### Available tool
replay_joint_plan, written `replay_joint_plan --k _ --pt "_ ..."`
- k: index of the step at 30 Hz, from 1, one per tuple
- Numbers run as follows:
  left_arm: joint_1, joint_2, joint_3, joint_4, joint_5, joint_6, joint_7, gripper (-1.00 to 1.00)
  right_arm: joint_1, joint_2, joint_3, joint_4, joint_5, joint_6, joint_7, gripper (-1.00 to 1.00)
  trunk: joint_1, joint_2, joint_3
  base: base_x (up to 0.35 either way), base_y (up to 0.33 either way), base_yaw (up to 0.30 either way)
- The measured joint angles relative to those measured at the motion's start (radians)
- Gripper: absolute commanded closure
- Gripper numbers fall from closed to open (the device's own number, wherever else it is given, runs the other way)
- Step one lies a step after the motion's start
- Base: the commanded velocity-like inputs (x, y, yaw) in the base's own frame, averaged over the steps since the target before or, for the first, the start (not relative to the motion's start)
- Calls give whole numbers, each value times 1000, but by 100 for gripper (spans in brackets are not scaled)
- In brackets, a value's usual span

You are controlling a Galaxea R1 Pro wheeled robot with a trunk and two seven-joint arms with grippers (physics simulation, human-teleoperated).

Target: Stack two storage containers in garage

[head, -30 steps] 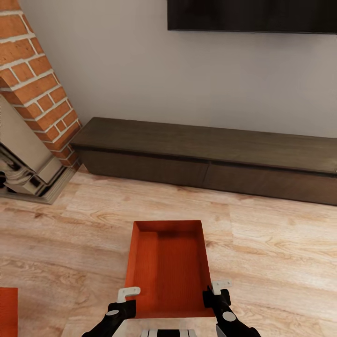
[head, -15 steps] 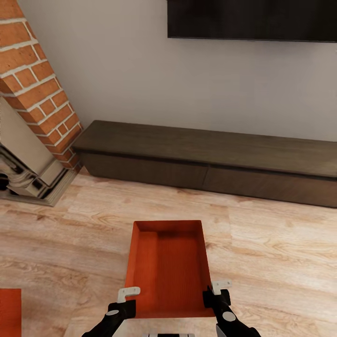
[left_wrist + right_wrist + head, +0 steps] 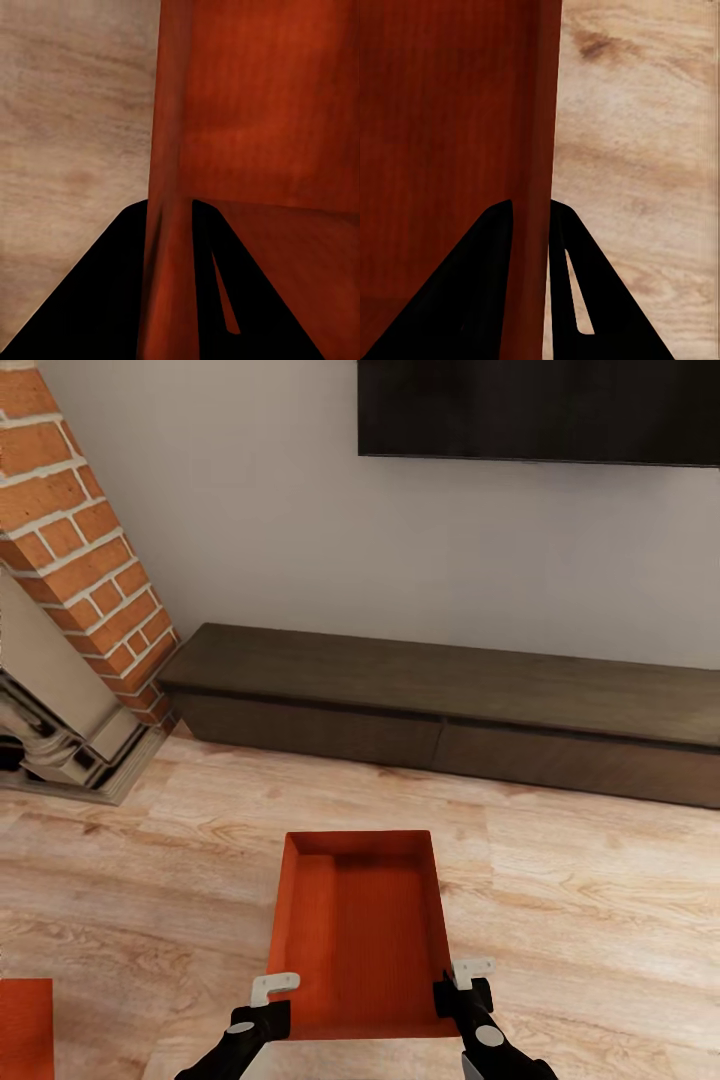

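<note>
Gripping one bin (image 3: pixel 362 935) by its near side walls, left gripper (image 3: pixel 262 1005) and right gripper (image 3: pixel 462 985) each pinched a wall between closed fingers. Judged: carry step in hand; next, turning toward the garage without tilting. Bins counted: two, the second bin (image 3: pixel 22 1025) at near left on the wood floor (image 3: pixel 560 880). Farther: one cabinet (image 3: pixel 450 705), one fireplace (image 3: pixel 70 570), one TV (image 3: pixel 540 408).

Camera pitched up a bit — TV (image 3: pixel 540 410), cabinet (image 3: pixel 450 705) and fireplace (image 3: pixel 70 590) sit lower in the head view. Second container (image 3: pixel 25 1028) at left edge also dropped — no real object motion.
</note>
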Motion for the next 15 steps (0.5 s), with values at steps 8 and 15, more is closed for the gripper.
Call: replay_joint_plan --k 8,15 --pt "0 0 0 0 0 0 0 100 0 0 0 0 1 0 0 100 -31 56 25 0 0 0" --pt "0 0 -1 -1 0 0 1 100 0 0 0 0 -1 -2 1 100 -58 105 47 0 0 0"
